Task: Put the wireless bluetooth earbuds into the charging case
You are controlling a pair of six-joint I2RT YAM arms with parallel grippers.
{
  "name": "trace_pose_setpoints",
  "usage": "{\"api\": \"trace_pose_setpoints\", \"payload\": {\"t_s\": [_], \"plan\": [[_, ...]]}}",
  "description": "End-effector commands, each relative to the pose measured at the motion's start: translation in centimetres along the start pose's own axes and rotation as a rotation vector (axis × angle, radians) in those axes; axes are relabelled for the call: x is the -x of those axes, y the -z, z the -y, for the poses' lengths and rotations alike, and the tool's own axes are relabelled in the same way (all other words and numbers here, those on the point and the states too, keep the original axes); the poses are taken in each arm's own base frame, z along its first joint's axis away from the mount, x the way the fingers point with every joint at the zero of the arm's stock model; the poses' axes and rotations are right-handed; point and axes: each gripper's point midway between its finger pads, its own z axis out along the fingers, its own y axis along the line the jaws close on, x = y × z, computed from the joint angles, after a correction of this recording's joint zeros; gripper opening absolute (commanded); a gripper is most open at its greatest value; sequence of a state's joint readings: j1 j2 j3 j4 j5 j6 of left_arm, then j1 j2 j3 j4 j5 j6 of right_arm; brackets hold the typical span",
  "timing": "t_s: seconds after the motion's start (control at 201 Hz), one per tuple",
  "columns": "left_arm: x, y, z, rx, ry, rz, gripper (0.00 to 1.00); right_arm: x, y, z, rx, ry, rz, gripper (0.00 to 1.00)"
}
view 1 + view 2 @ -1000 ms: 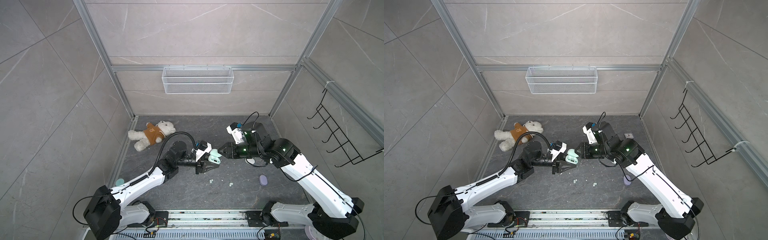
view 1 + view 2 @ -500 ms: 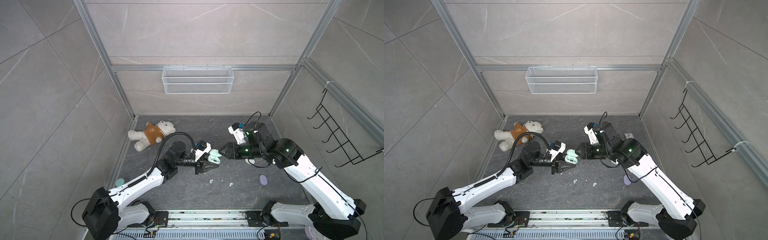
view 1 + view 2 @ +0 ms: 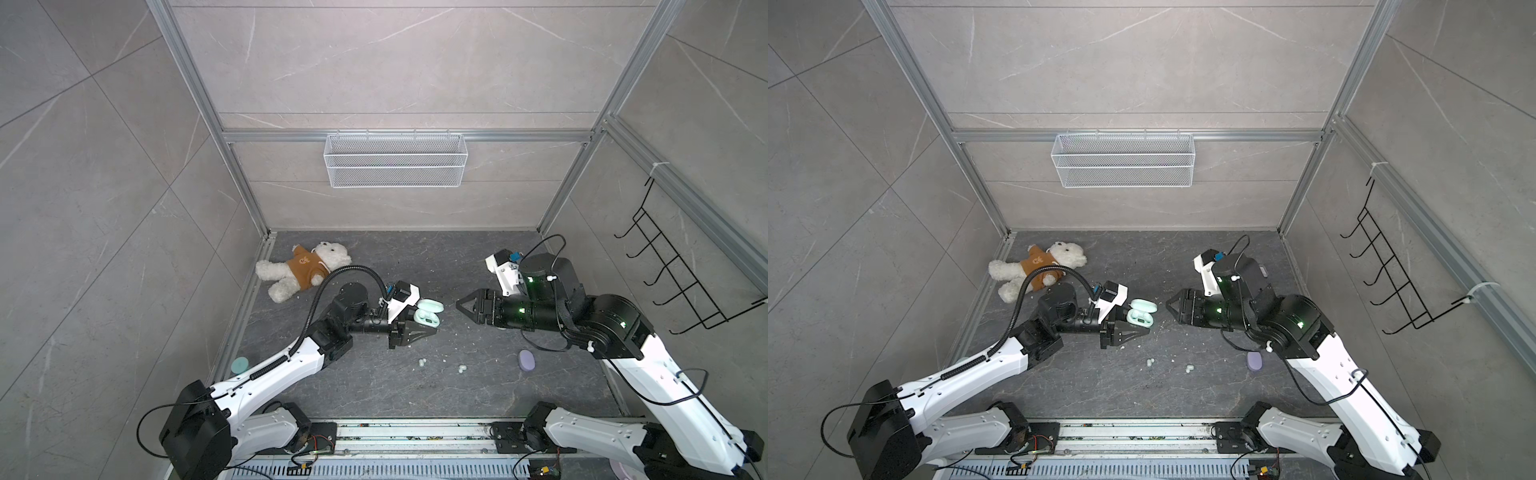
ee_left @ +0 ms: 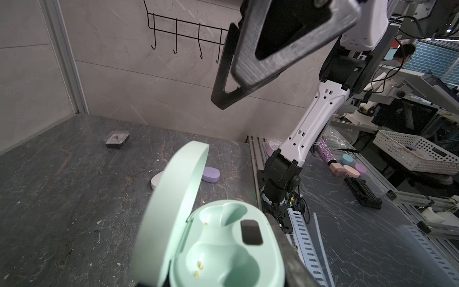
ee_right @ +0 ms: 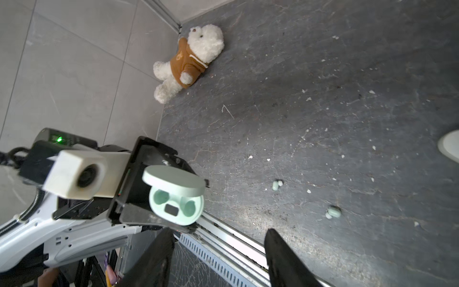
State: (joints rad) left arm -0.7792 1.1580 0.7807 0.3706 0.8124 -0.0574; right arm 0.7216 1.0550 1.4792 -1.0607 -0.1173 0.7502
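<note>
Right wrist view, unlike top views, shows right jaws parted, empty; left jaws clamp mint case [image 5: 175, 195].

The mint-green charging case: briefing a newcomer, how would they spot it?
Above the dark grey stone floor, find the left gripper near the middle. It clamps the pale mint-green oval plastic charging case, lid open, wells empty, unlike the closed lilac oval case lying on the floor.

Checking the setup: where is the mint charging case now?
In both top views the mint charging case is held open in the left gripper, near the centre, facing the right gripper.
</note>
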Motion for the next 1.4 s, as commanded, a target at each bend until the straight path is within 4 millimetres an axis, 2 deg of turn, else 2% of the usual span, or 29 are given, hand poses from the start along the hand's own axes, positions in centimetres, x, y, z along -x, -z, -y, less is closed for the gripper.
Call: {"api": "trace_pose_setpoints", "payload": {"t_s": [0.0, 0.134, 0.284, 0.468, 0.607, 0.757, 0.876, 1.075, 1.249, 1.399], "plan": [[2.7, 0.8, 1.0, 0.000, -0.074, 0.080, 0.28, -2.0, -1.5, 4.3, -0.163, -0.122, -0.028, 0.64], [3.0, 1.1, 1.3, 0.003, -0.068, 0.095, 0.28, -4.6, -4.1, 7.8, -0.255, -0.274, -0.071, 0.66], [2.3, 1.5, 1.3, 0.024, -0.053, 0.097, 0.29, -7.9, -7.1, 11.0, -0.313, -0.414, -0.115, 0.66], [2.0, 1.9, 1.4, 0.041, -0.040, 0.105, 0.29, -12.2, -9.7, 15.9, -0.455, -0.576, -0.145, 0.66], [1.7, 1.9, 1.3, 0.049, -0.037, 0.103, 0.29, -14.3, -12.5, 18.3, -0.477, -0.720, -0.117, 0.65], [1.8, 1.8, 1.2, 0.050, -0.038, 0.100, 0.29, -14.5, -15.2, 19.4, -0.447, -0.844, -0.052, 0.63], [1.8, 1.8, 1.2, 0.052, -0.045, 0.089, 0.29, -14.8, -16.2, 19.7, -0.472, -0.873, -0.058, 0.62], [1.6, 1.7, 1.0, 0.055, -0.043, 0.080, 0.29, -15.1, -17.1, 20.3, -0.504, -0.928, -0.054, 0.60], [1.8, 1.6, 0.8, 0.057, -0.045, 0.084, 0.29, -15.8, -17.7, 20.9, -0.557, -0.944, -0.112, 0.51], [1.8, 1.5, 0.8, 0.059, -0.048, 0.076, 0.29, -15.6, -17.8, 21.2, -0.570, -0.953, -0.115, 0.47]]}}
